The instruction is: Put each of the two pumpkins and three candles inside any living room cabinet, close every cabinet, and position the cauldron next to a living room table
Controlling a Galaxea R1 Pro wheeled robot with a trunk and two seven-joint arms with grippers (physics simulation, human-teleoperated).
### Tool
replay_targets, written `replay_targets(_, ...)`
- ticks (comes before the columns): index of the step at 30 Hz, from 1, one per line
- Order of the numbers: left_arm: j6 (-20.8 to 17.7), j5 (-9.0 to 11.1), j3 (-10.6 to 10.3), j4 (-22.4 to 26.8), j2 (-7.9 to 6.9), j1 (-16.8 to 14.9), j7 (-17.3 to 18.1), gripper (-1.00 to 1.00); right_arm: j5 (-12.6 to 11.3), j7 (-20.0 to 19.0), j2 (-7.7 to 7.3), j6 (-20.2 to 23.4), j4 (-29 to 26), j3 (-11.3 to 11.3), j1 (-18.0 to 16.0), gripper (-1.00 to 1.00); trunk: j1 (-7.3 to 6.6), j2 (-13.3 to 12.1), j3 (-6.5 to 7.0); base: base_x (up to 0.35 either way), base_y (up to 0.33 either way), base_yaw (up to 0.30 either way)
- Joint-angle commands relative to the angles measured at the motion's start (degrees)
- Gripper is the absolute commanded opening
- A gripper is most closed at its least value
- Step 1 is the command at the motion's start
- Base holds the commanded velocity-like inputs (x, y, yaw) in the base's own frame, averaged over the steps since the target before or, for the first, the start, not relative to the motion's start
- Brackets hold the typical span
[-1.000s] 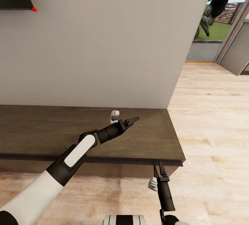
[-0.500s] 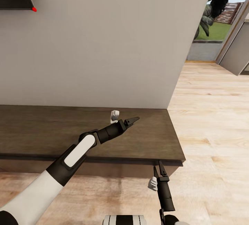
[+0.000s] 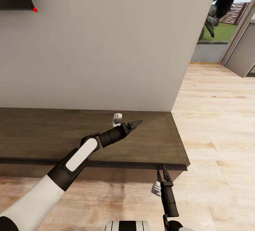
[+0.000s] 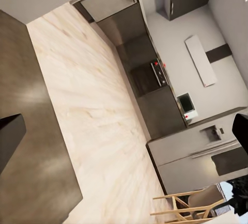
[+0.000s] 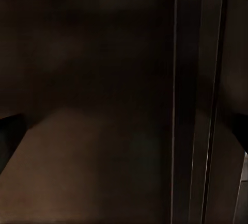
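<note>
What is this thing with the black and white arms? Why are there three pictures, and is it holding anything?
It is a robot in a computer-made house. The big picture comes from a camera on its head, looking down at its own two arms. The left claw hovers over the top of a long, low brown cabinet that stands against a grey wall. The right claw points at the cabinet's front edge, low near the wooden floor.

The other two pictures come from little cameras by each claw. The left one looks sideways across the floor to a kitchen far off. The right one is so close to the dark cabinet that it looks almost black.

Neither claw holds anything.
</note>
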State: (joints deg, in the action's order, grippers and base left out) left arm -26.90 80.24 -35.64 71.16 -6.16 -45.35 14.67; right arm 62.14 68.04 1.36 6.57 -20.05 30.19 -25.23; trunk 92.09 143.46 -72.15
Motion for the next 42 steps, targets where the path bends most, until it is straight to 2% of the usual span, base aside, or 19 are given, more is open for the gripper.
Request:
replay_targets(1,0.0,0.0,0.0,0.0,0.01,0.0,0.0,1.00,-0.2,-3.0,0.03,-0.1,0.1,-0.3,-0.7,1.00,0.00,0.0,0.01,0.000,0.000,0.000)
replay_targets(2,0.0,0.0,0.0,0.0,0.00,0.0,0.0,1.00,-0.2,-3.1,0.07,0.0,0.1,-0.3,-0.7,1.00,0.00,0.0,0.01,0.000,0.000,0.000)
replay_targets(3,0.0,0.0,0.0,0.0,0.02,0.0,0.0,1.00,-0.2,-3.2,0.10,0.0,0.1,-0.3,-0.7,-1.00,0.00,0.0,0.01,0.000,0.000,0.000)
replay_targets(42,0.0,0.0,0.0,-0.1,0.09,0.0,-0.1,1.00,-0.2,-3.2,-0.09,-0.1,-0.1,-0.2,-0.7,-1.00,0.00,0.0,0.01,-0.026,0.000,0.000)
